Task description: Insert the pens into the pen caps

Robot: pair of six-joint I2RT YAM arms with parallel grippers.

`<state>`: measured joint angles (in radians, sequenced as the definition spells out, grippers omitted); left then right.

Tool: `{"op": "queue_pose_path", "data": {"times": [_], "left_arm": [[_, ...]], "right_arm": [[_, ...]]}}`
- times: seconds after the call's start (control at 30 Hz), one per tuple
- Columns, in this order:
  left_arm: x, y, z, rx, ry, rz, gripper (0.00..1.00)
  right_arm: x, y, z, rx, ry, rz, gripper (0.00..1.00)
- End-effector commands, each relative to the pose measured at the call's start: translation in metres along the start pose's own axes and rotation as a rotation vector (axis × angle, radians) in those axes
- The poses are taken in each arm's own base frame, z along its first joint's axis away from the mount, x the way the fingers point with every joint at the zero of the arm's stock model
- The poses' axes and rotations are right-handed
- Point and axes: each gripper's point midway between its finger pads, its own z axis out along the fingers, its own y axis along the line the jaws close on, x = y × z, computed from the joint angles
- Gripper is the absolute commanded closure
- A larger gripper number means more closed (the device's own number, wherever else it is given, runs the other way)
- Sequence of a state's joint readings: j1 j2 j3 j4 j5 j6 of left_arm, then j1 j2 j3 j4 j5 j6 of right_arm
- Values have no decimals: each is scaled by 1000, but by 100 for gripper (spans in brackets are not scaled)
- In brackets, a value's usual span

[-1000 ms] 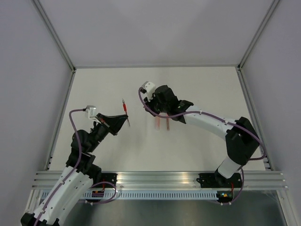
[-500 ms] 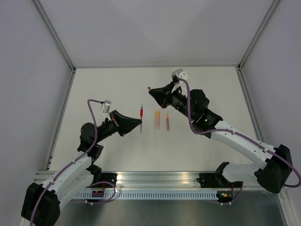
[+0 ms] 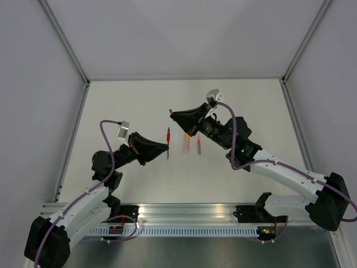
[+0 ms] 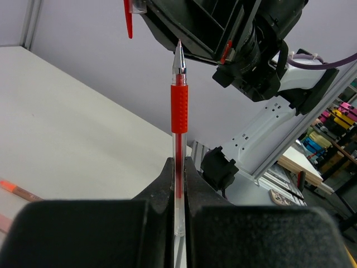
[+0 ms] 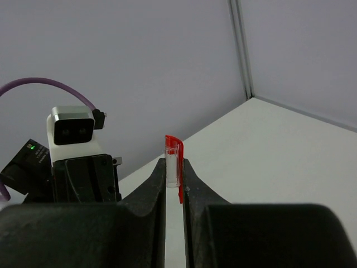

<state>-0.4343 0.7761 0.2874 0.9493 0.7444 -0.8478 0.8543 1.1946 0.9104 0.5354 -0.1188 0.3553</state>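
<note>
My left gripper [image 3: 165, 147] [image 4: 179, 163] is shut on the clear lower barrel of a red pen [image 3: 168, 135] [image 4: 179, 109], which stands upright with its metal tip pointing up. A clear pen cap with a red clip [image 3: 170, 111] [image 5: 174, 163] is pinched in my right gripper [image 3: 173, 115] [image 5: 174, 168], raised above the table. In the left wrist view the cap [image 4: 129, 17] hangs up and left of the pen tip, apart from it. An orange pen [image 3: 187, 146] and a pinkish-red pen [image 3: 198, 149] lie side by side on the table, partly under the right arm.
The white table [image 3: 122, 106] is walled on three sides, with aluminium posts [image 3: 67, 44] at the back corners. The left wrist camera [image 5: 72, 131] faces the right gripper. The aluminium rail [image 3: 189, 212] runs along the near edge.
Both arms have moved. The left gripper carried the red pen to the right, and the right gripper brought the cap up, close above the pen tip.
</note>
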Motion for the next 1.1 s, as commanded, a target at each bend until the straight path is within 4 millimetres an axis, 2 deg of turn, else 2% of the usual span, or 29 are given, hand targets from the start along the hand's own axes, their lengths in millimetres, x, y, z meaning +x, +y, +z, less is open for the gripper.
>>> {"op": "queue_pose_path", "data": {"times": [0.0,0.23,0.63,1.07], "left_arm": [[-3,-14,-1,57,-13,32,98],[-4,-13,-2,47,-22,34,98],[-8,-15,-5,33,-42,57,98],[-9,-16,-5,36,-44,60,98]], "right_arm": [[-28,28,-1,-91,-102,16,100],[-24,48,-1,-136,-122,41,100],[-16,56,-12,-163,-138,70,100],[-29,61,-10,-174,-184,79,100]]}}
